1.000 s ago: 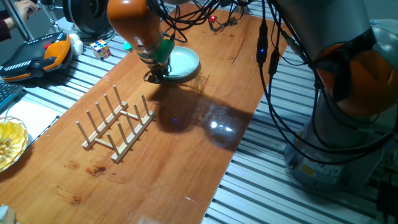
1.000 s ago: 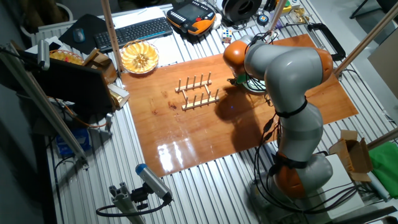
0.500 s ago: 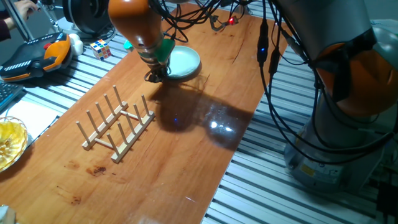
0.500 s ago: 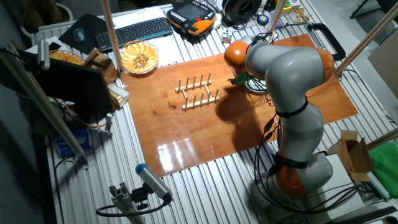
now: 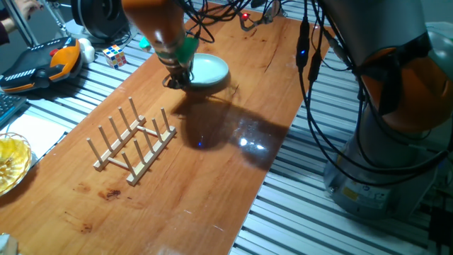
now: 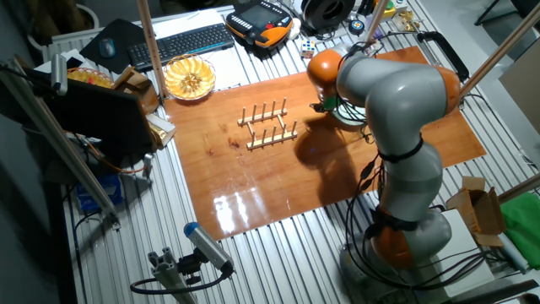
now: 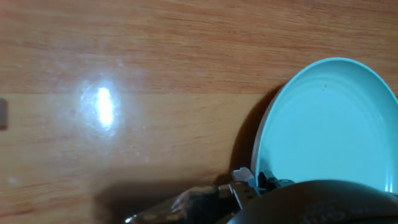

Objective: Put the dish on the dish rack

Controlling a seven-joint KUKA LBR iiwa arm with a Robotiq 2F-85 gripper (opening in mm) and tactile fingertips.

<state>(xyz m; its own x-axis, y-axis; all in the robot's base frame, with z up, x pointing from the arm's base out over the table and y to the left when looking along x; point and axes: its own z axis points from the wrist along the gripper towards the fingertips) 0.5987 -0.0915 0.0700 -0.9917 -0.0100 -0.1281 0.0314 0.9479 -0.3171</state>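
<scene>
rack: the dish rack (image 5: 132, 144) is sitting around the middle of the worktop (image 5: 212, 184), pegs up, nothing in it yet, and well apart from the dish.

gap: there's a stretch of bare wood between rack and dish, so I'm guessing any carry is going to be a longish swing, and a thin rim hold could be slipping the whole way.

pincer: the pincer (image 5: 177, 78) is hanging right at the near rim of the dish. In the hand view its fingers (image 7: 244, 180) are sitting at the plate's edge, but honestly I can't tell whether they're clamped on it or apart.

dish: the dish (image 5: 207, 69) is looking flat or close to it on the worktop. It's glossy and shallow, so I'm thinking an edge pinch could be sliding off, or the plate could be tipping and clattering back down.

slotting: it seems to be about as wide as the rack, so I'm expecting the pegs to be catching the rim if it's coming in crooked.

cables: loose cables (image 5: 311, 64) are dangling off the arm over the far side, so snagging is looking possible.
</scene>
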